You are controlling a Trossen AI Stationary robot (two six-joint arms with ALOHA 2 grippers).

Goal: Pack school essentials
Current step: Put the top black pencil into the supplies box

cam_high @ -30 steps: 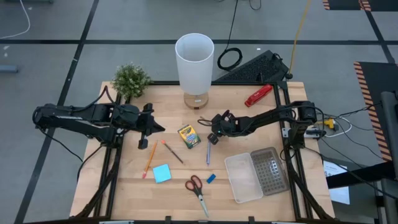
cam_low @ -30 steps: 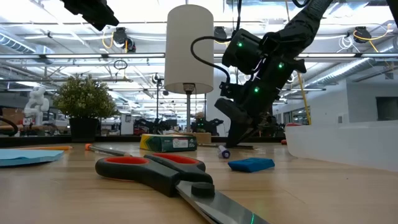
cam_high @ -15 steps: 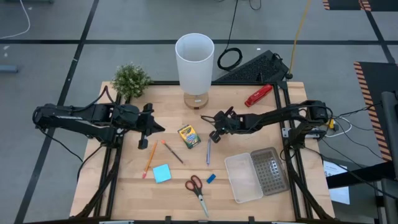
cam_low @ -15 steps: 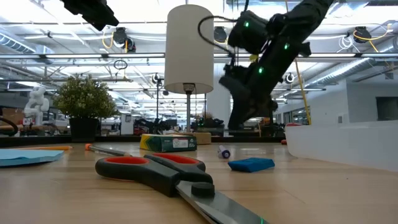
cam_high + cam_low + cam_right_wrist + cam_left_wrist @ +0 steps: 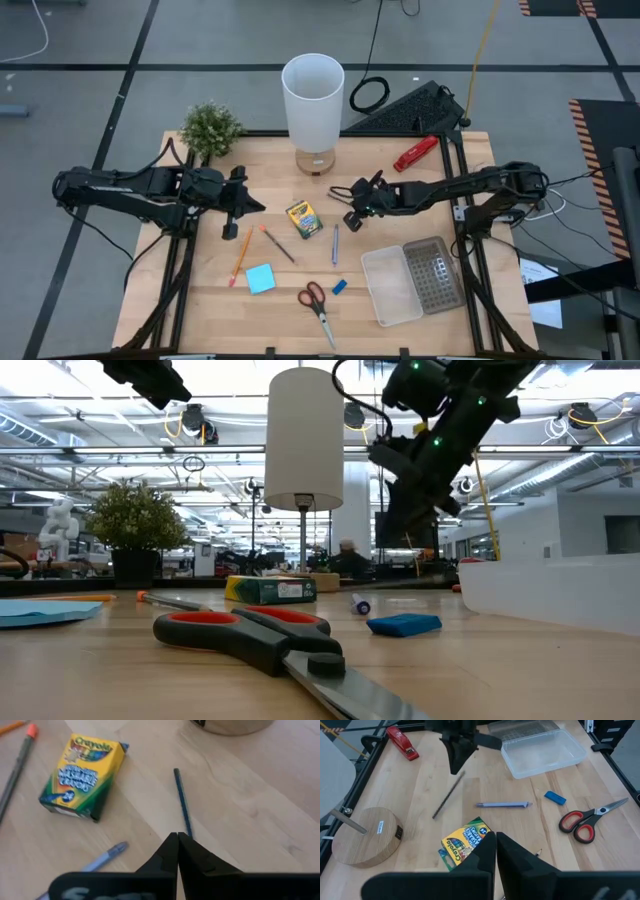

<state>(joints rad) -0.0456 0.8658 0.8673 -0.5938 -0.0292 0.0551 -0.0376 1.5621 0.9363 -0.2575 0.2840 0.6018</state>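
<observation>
Pencil [image 5: 182, 802], dark blue, on the table below my closed right fingers [image 5: 177, 851]; crayon box [image 5: 82, 775] and pen [image 5: 102, 857] lie nearby.

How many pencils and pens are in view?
4. An orange pencil, a brown pencil and a blue pen lie near the crayon box; a thin blue pencil lies below the right gripper.

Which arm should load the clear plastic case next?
Right. The right pincer is above a thin dark pencil, and the clear plastic case lies on its side; the left pincer is farther away.
</observation>
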